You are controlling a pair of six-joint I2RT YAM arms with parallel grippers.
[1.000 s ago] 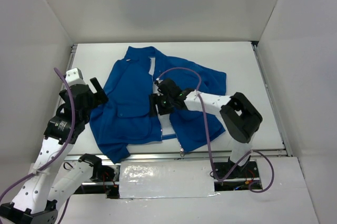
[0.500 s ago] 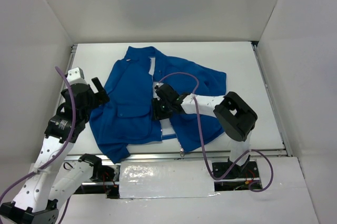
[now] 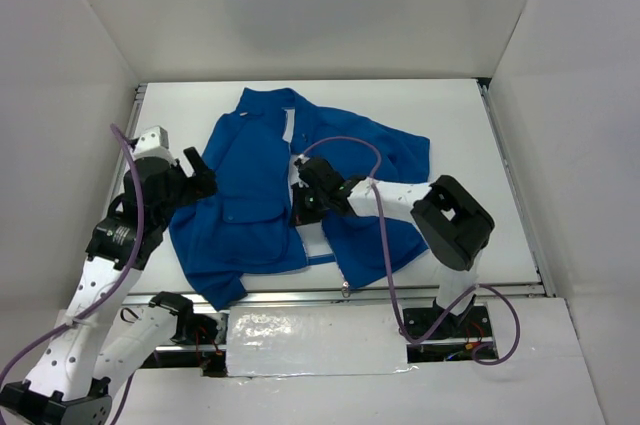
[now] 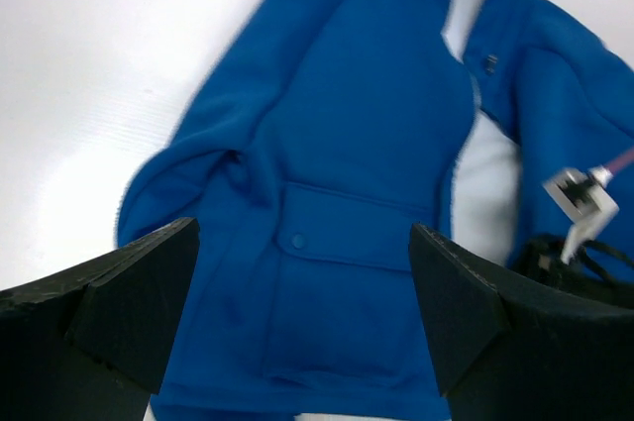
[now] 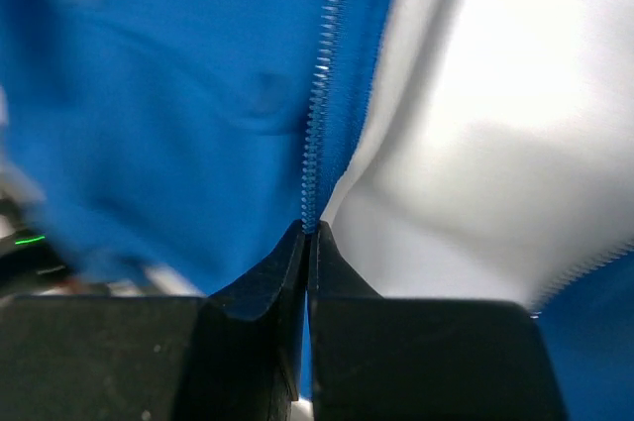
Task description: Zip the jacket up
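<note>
On the worktop [image 3: 450, 115], the right end effector [image 5: 309, 241] pinches the zipper [image 5: 319, 104] of the jacket [image 3: 250, 195]; the left end effector [image 4: 302, 277] gapes wide.

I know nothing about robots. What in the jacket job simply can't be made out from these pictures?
- Right wrist view: the right gripper is pinched shut on the zipper of the jacket; its fingers hide whether a slider sits between them.
- Top view: that gripper covers the front opening's middle; zipper teeth too small to see.
- Left wrist view: the open left gripper and the bottom edge cut off the hem.
</note>
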